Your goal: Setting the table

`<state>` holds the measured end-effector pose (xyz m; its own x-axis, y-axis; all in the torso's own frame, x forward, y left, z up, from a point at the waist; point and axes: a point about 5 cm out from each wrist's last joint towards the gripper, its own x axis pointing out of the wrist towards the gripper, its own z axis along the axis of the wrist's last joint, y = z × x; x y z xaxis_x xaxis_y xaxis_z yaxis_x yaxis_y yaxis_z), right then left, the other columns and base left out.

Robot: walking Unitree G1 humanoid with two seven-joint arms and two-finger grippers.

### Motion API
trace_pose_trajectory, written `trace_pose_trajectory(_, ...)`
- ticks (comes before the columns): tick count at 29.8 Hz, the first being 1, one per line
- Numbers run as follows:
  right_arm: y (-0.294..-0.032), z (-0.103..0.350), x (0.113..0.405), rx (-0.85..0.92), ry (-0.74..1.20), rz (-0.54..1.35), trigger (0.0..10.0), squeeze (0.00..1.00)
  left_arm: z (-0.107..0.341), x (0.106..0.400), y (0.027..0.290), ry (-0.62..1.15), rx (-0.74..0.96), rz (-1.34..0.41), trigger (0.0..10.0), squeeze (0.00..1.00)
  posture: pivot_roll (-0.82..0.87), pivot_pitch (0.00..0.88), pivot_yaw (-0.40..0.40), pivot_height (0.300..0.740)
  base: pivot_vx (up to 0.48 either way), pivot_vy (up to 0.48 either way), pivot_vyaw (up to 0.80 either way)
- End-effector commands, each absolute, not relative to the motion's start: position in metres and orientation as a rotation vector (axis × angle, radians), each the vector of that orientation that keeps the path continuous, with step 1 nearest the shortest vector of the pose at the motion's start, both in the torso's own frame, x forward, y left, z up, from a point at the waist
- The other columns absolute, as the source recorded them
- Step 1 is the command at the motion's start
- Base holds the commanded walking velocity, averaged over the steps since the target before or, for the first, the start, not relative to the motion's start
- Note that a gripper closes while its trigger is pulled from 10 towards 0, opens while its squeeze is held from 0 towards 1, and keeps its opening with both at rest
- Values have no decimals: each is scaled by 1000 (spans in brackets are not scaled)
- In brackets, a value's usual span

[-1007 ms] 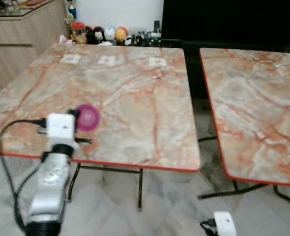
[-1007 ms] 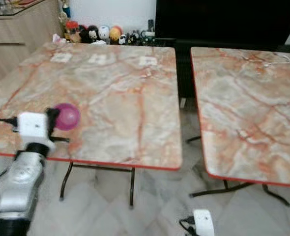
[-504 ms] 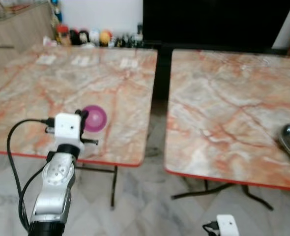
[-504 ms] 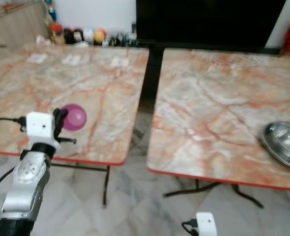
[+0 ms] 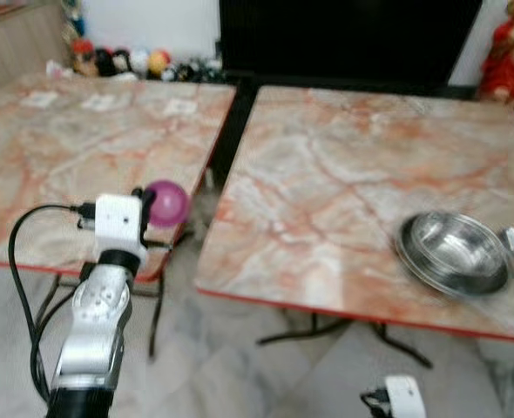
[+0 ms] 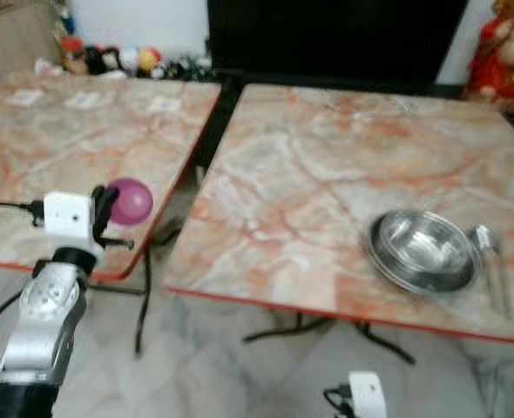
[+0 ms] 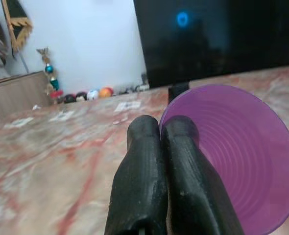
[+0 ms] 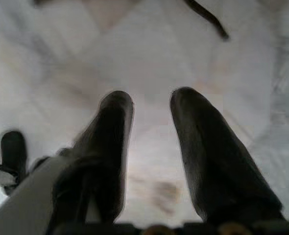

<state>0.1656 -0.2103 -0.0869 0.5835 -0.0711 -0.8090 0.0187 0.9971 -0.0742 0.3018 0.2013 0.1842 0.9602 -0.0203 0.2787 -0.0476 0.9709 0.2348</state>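
Purple cup (image 7: 242,161) pinched in left gripper (image 7: 160,128); no legible writing.

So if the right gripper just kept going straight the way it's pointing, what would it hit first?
The right gripper hangs with its fingers apart, pointing down at the pale marble floor. Nothing lies between, so it would likely meet the floor first, though depth is unclear.

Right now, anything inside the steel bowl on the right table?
The steel bowl looks empty, only shiny metal showing, though the view is blurred. A spoon lies beside it on the table, not in it. What's under the bowl is covered.
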Motion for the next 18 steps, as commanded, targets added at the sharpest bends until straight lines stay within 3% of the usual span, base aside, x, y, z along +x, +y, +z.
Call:
trace_pose_trajectory(1, -202, -88, 167, -44, 944, -38, 10000, 0, 186, 301, 206, -283, 239, 27, 10000, 0, 92, 0, -20, 740, 0, -472, 0)
trace_pose_trajectory(13, -203, -88, 167, -47, 943, -37, 10000, 0, 189, 301, 205, -291, 242, 19, 10000, 0, 95, 0, -25, 740, 0, -472, 0)
trace_pose_trajectory(18, -204, -88, 167, -50, 944, -37, 10000, 0, 189, 303, 200, -266, 267, -73, 10000, 0, 95, 0, -26, 740, 0, -427, 0)
